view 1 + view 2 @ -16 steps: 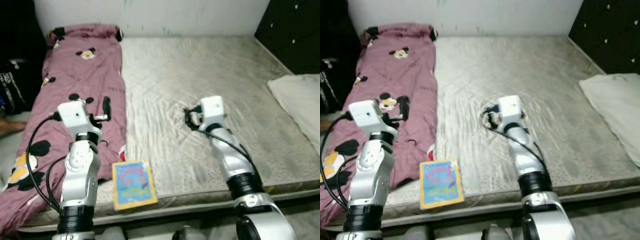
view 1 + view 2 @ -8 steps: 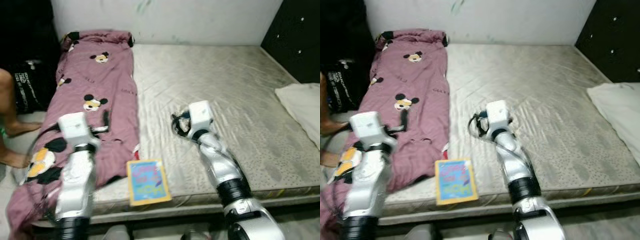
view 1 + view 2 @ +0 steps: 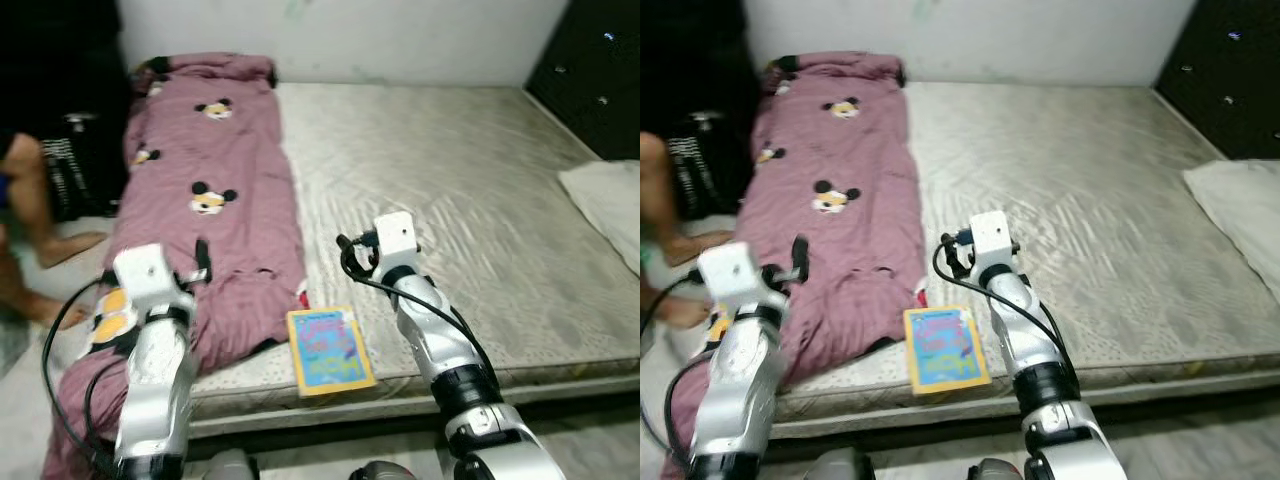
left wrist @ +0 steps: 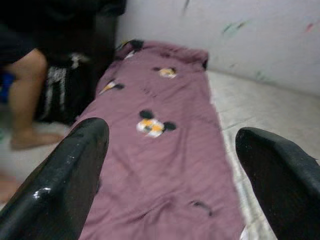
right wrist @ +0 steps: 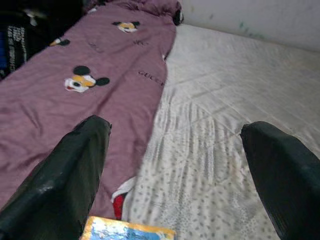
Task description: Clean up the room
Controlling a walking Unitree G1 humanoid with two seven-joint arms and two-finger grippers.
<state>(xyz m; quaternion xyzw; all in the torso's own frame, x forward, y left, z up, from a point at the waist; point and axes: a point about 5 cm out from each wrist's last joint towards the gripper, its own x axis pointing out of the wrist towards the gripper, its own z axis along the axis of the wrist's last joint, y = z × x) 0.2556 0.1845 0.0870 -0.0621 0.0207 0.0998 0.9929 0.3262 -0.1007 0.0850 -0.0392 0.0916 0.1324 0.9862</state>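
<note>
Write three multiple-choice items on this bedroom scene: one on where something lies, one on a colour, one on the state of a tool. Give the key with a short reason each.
1. Where does the picture book lie?
A. On the near edge of the mattress, beside the blanket
B. On the floor under the bed
C. On the white pillow

2. What colour is the blanket with the cartoon mice?
A. Green
B. Purplish pink
C. Yellow

3. How does the right tool stand?
A. Shut on the book
B. Shut on the blanket
C. Open, holding nothing

Key:
1 A: the book rests flat at the mattress's front edge, next to the blanket's lower end.
2 B: the head views show it purplish pink along the robot's left side of the bed.
3 C: the right wrist view shows its two fingers wide apart with only bedding and the book's top edge in view between them.
</note>
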